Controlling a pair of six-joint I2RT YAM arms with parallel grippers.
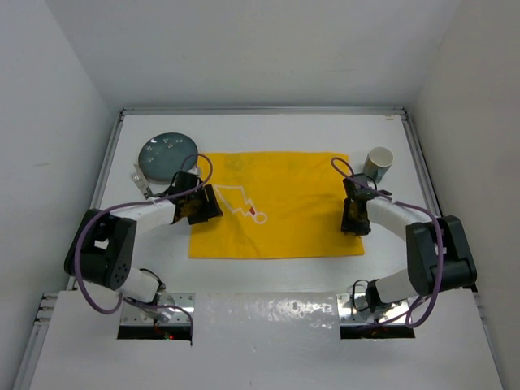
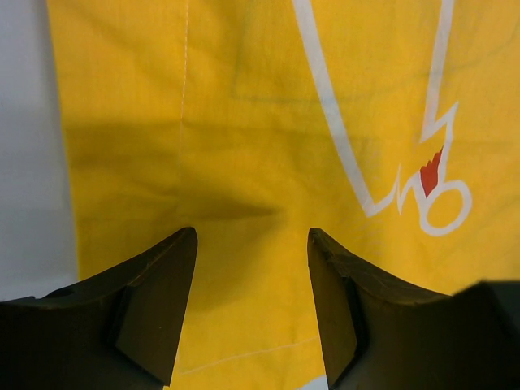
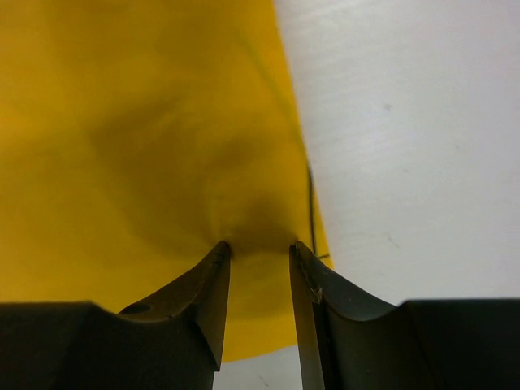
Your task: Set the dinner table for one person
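A rectangular yellow placemat (image 1: 276,211) with a white outline drawing lies flat in the middle of the white dinner table (image 1: 268,130). My left gripper (image 1: 207,205) hovers low over the placemat's left part, near its left hem. In the left wrist view its fingers (image 2: 252,236) stand open with only yellow cloth (image 2: 244,122) beneath them. My right gripper (image 1: 353,221) is at the placemat's right edge. In the right wrist view its tips (image 3: 260,245) press onto the cloth (image 3: 122,122), which puckers toward them. A narrow gap still shows between the jaws.
A dark blue-grey plate (image 1: 168,154) sits at the back left of the table, with a small pale utensil-like thing (image 1: 140,180) beside it. A white cup (image 1: 378,162) stands at the back right, just behind my right gripper. White walls enclose the table.
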